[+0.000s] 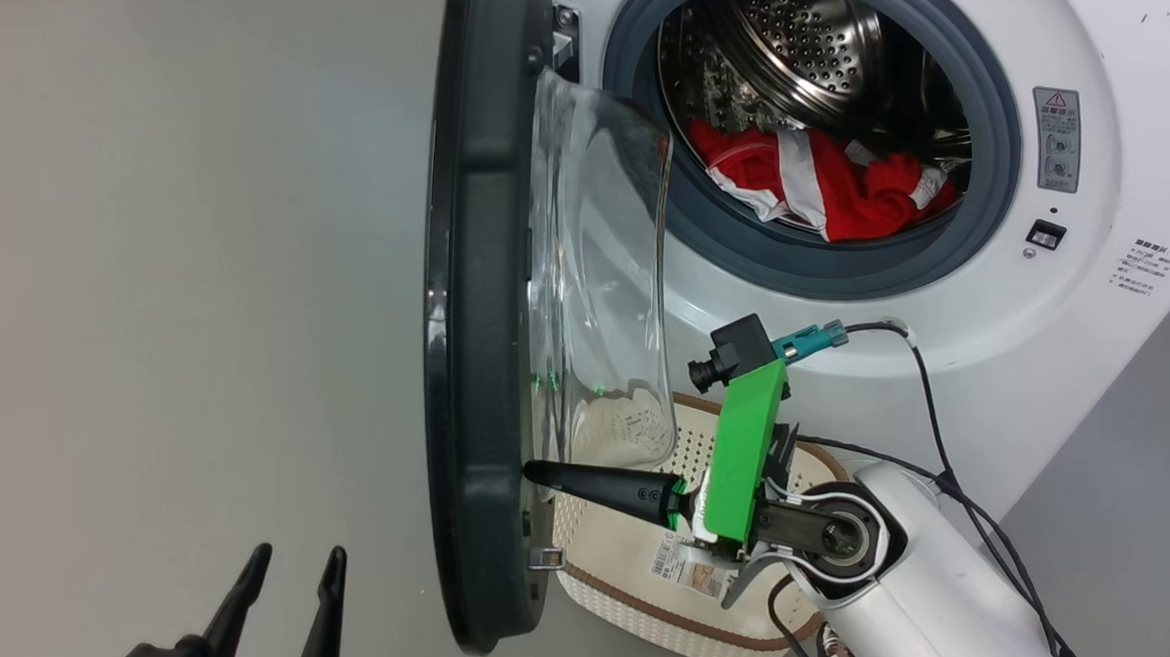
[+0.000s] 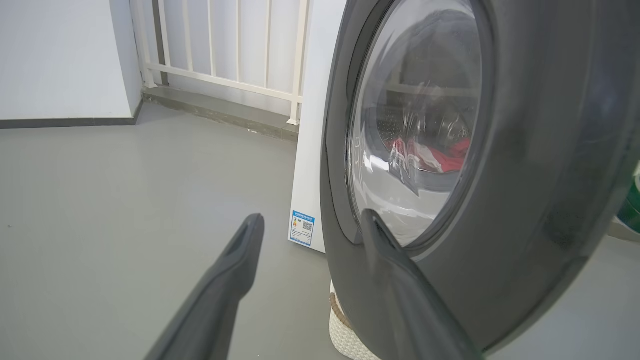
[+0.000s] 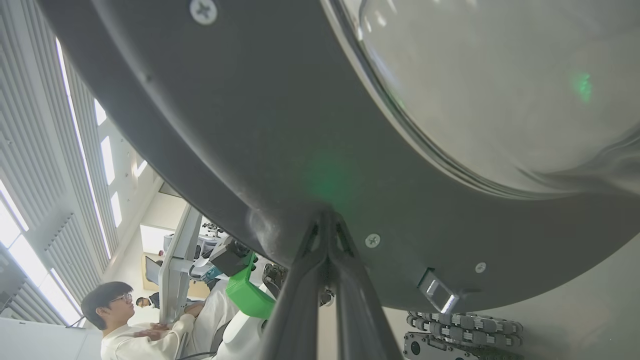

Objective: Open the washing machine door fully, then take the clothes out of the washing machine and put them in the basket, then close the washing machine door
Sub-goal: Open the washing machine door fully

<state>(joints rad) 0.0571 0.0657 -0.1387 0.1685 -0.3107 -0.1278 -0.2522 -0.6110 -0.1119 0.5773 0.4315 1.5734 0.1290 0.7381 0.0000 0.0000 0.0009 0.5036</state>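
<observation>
Step in hand: opening the door. The washing machine door (image 1: 476,313) stands out edge-on from the washing machine (image 1: 1137,117), judged not yet fully swung. The right gripper (image 1: 535,472), fingers pressed together and holding nothing, touches the door's inner rim. Advise a steady leftward push, clear of the glass. The left gripper (image 1: 297,559) hovers near left, fingers spread wide, empty. The clothes (image 1: 833,181) lie in the drum. The basket (image 1: 613,550) sits beneath the door.
</observation>
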